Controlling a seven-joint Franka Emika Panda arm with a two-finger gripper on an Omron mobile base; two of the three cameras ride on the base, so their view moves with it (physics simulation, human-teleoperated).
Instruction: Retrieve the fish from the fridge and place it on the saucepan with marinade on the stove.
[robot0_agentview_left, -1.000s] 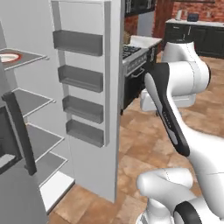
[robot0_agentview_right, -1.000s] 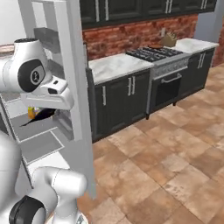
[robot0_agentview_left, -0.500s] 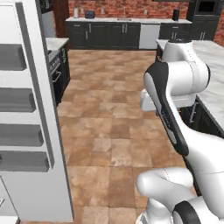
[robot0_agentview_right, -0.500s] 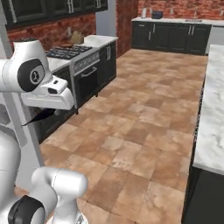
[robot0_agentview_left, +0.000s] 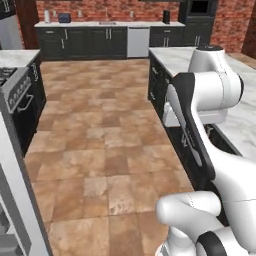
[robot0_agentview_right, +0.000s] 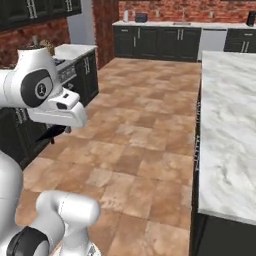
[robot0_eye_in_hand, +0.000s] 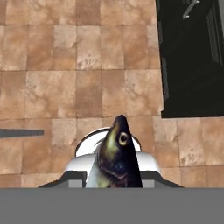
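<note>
Your base swung off the fridge — the stove (robot0_agentview_left: 15, 95) slid to the left edge. Your gripper (robot0_eye_in_hand: 114, 175) was pinching the fish (robot0_eye_in_hand: 116, 155) over the floor; carrying step, next reach the saucepan.

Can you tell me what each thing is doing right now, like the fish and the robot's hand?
fish: held in the gripper, head sticking out above the tiled floor.
gripper: shut on the fish.
stove: oven door closed, no fish on it yet.
dishwasher: closed.
</note>
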